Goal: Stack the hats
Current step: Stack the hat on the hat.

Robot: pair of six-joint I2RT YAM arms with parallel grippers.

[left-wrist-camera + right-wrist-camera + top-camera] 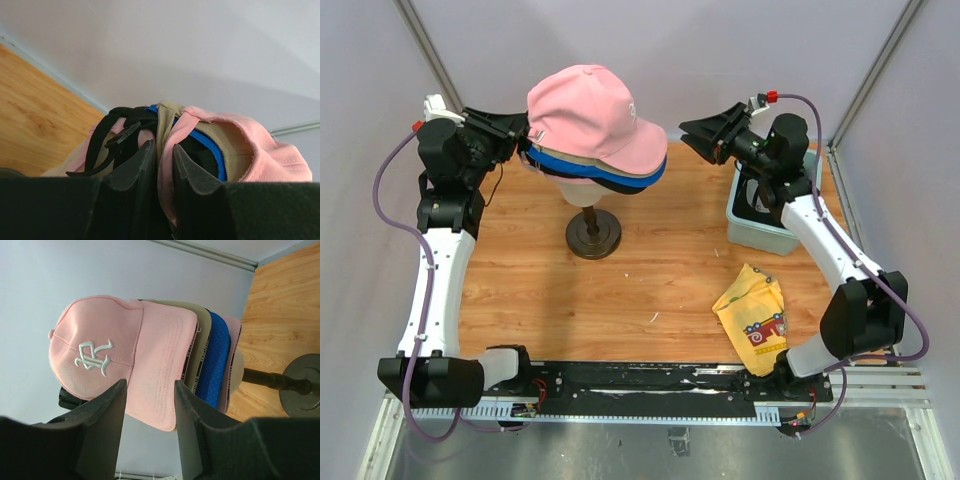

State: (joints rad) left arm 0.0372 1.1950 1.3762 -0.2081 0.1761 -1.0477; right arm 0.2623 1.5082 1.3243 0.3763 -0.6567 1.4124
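Hats (595, 115) flanked by raised left claw (523, 135), right claw (688, 133).

At least four hats (590, 115), one mannequin head (583, 190), one grey bin (752, 233), one yellow cloth (756, 315)

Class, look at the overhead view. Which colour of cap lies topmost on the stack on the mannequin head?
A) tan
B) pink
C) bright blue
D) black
B: the pink cap covers the top of the stack, and the brims of the tan cap and the blue cap show only beneath it.
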